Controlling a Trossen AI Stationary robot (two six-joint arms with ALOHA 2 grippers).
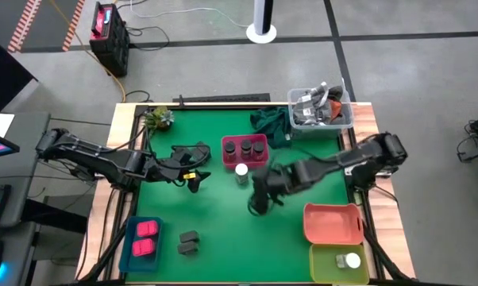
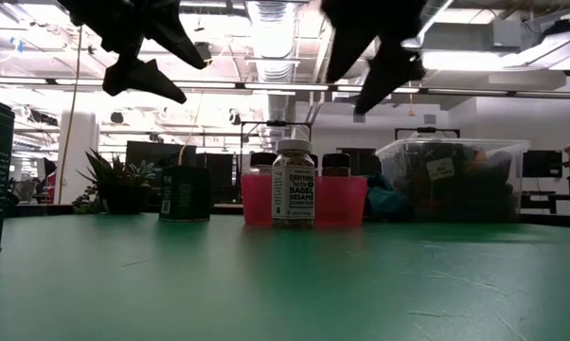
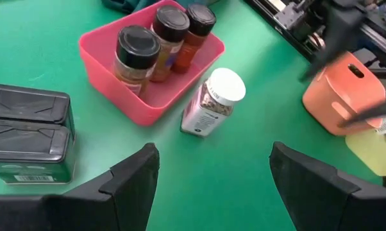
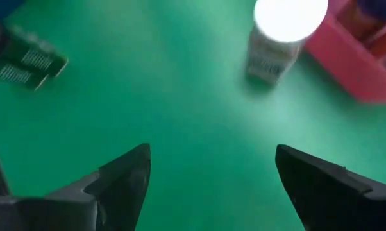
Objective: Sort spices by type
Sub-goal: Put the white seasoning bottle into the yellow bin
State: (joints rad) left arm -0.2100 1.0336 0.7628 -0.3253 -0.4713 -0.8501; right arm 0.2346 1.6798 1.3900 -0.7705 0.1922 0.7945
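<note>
Both grippers hang open and empty: right gripper [image 1: 259,200] nearest, left gripper [image 1: 193,178] just beyond. Farther, the white-capped jar [image 1: 241,171] stands just clear of the pink tray [image 1: 244,148]. A careless approach could topple it or nudge the tray.

The green tabletop [image 1: 223,222] carries a pink tray [image 1: 244,150] of three dark-capped jars, with a white-capped jar [image 1: 241,171] standing just beside it. Two dark boxes [image 1: 189,242] lie near a blue tray [image 1: 143,242]. Orange tray [image 1: 333,224], yellow-green tray [image 1: 338,264], clear tub [image 1: 321,110], dark-green cloth [image 1: 271,123] and small plant [image 1: 157,119] sit along the edges.
</note>
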